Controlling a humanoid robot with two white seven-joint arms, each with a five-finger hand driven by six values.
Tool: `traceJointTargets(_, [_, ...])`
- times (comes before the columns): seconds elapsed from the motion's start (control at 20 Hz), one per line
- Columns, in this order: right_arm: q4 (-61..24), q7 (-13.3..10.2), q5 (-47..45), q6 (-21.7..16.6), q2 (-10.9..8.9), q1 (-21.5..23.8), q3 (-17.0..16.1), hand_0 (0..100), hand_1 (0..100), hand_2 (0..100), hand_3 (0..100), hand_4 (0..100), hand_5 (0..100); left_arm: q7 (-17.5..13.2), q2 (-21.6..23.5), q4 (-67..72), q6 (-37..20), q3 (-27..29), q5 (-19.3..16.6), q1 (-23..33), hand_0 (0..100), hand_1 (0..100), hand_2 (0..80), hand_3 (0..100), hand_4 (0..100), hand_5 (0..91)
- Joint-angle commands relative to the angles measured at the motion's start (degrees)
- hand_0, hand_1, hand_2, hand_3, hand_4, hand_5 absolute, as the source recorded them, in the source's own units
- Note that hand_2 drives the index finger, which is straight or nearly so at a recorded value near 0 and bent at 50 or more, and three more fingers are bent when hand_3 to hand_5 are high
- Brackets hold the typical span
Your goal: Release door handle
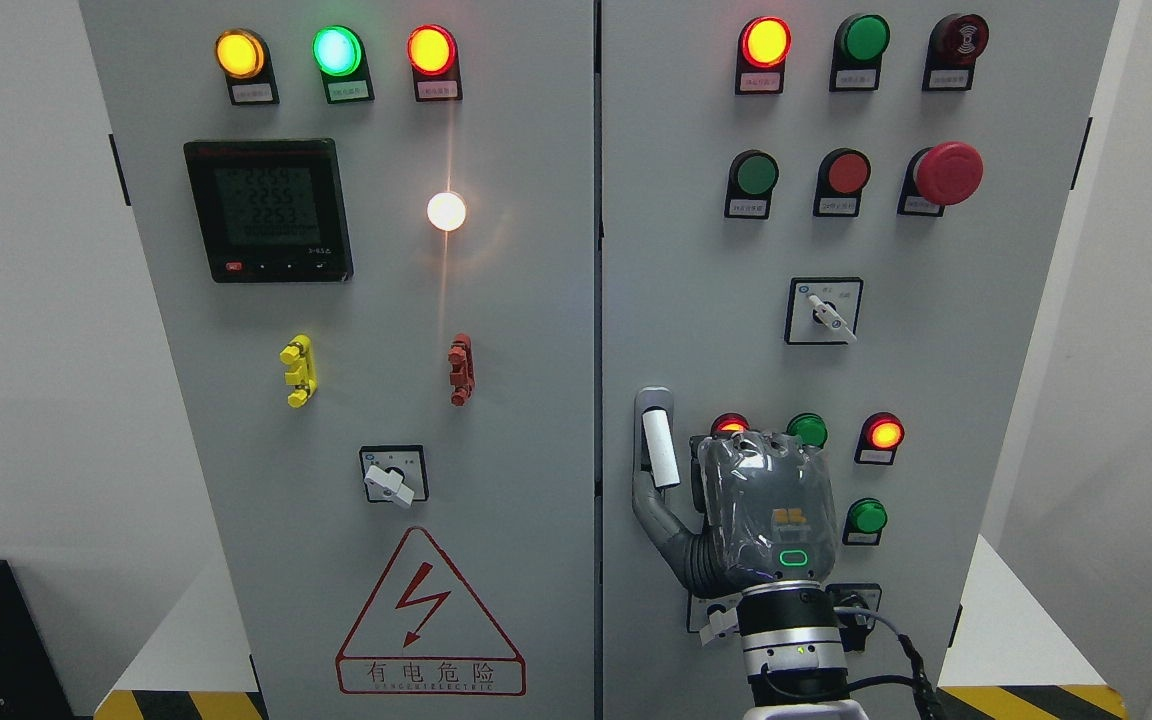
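Our right hand point(751, 515) rests beside the door handle point(658, 445), thumb just below it. We cannot tell whether it grips. Release appears incomplete; withdrawal remains.

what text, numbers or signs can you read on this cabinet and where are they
"有电危险": under the red lightning-bolt triangle, warning sign on the left door.
A line of small print beneath it: too small to read.
"2255", "2253": rough reading of the meter display; top row blurred.
Label plates under lamps and buttons: too small to read.
Selector switch markings: unreadable.
Right hand: no text.
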Motion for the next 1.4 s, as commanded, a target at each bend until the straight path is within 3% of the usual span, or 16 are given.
traceJointTargets(0.0, [-0.7, 0.0, 0.0, 0.0, 0.0, 0.6, 0.0, 46, 41, 93, 100, 100, 100, 0.0, 0.0, 1.7, 0.0, 0.0, 0.0, -1.5, 12, 56, 0.0, 0, 0, 0.0])
traceJointTargets(1.35, [-0.6, -0.1, 0.2, 0.1, 0.0, 0.6, -0.8, 45, 45, 92, 100, 100, 100, 0.0, 0.0, 1.7, 0.0, 0.0, 0.0, -1.5, 12, 56, 0.0, 0, 0, 0.0])
